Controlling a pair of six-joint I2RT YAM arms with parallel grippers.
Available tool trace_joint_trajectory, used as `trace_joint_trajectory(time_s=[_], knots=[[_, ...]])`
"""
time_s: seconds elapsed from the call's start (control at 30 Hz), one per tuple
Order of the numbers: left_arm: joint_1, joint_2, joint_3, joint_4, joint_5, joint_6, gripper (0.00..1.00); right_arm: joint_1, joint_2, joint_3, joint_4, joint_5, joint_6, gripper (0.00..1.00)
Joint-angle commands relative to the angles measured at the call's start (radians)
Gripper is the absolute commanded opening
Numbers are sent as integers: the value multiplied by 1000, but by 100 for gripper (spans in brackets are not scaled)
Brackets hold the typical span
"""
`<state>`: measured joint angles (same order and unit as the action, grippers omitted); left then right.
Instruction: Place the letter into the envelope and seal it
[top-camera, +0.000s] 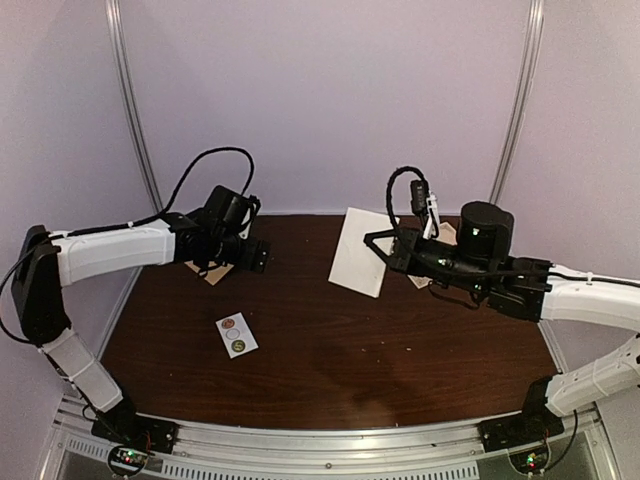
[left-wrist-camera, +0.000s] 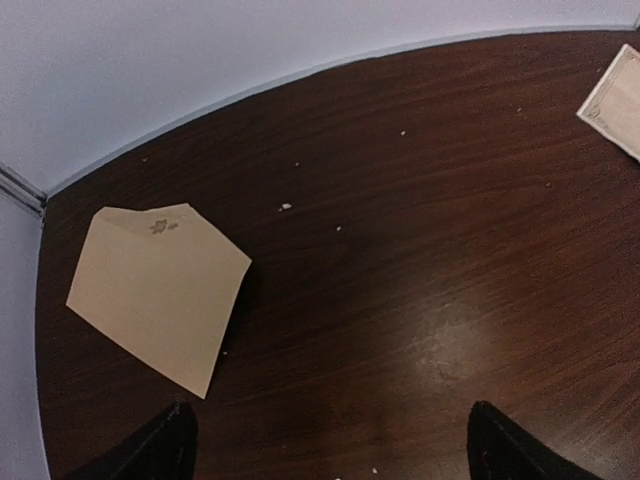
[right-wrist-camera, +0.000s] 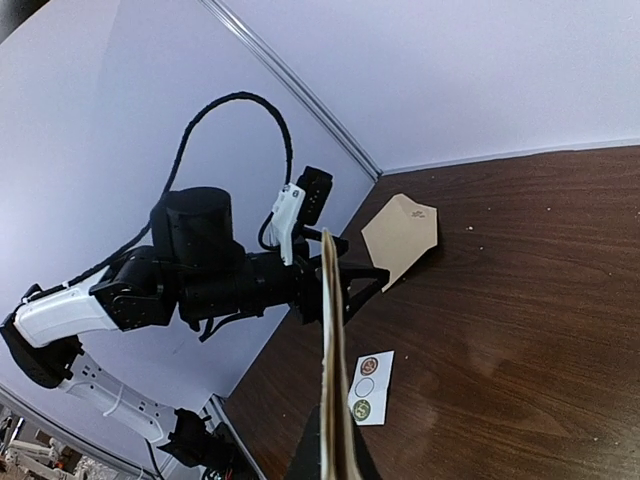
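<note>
The letter, a folded white sheet, is held up off the table with my right gripper shut on its right edge. In the right wrist view the letter stands edge-on between the right gripper's dark fingers. The tan envelope lies flat at the back left, partly hidden under my left gripper. From the left wrist, the envelope lies left of and beyond the left gripper, which is open over bare wood. The envelope shows its pointed flap.
A small white sticker card with round dots lies front left on the brown table; the sticker card is also in the right wrist view. A tan paper piece shows behind the right arm. Pale walls enclose the table's back.
</note>
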<state>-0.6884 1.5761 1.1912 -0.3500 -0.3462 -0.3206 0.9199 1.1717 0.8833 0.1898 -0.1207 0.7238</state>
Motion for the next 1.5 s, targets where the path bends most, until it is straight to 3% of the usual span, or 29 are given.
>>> trace_joint_trajectory(time_s=[0.0, 0.2, 0.5, 0.7, 1.23, 1.47], knots=[[45, 118, 91, -52, -124, 167, 96, -5, -31, -25, -15, 37, 21, 0], [93, 314, 172, -31, -193, 285, 97, -23, -29, -15, -46, 41, 12, 0], [149, 463, 246, 9, -232, 385, 97, -60, -26, -32, -45, 18, 27, 0], [159, 531, 269, 57, -240, 451, 91, -82, -10, -38, -25, -15, 43, 0], [199, 644, 355, 121, -285, 555, 64, -109, 15, -38, -6, -57, 54, 0], [204, 666, 357, 121, -290, 550, 61, -117, 25, -37, 2, -71, 56, 0]])
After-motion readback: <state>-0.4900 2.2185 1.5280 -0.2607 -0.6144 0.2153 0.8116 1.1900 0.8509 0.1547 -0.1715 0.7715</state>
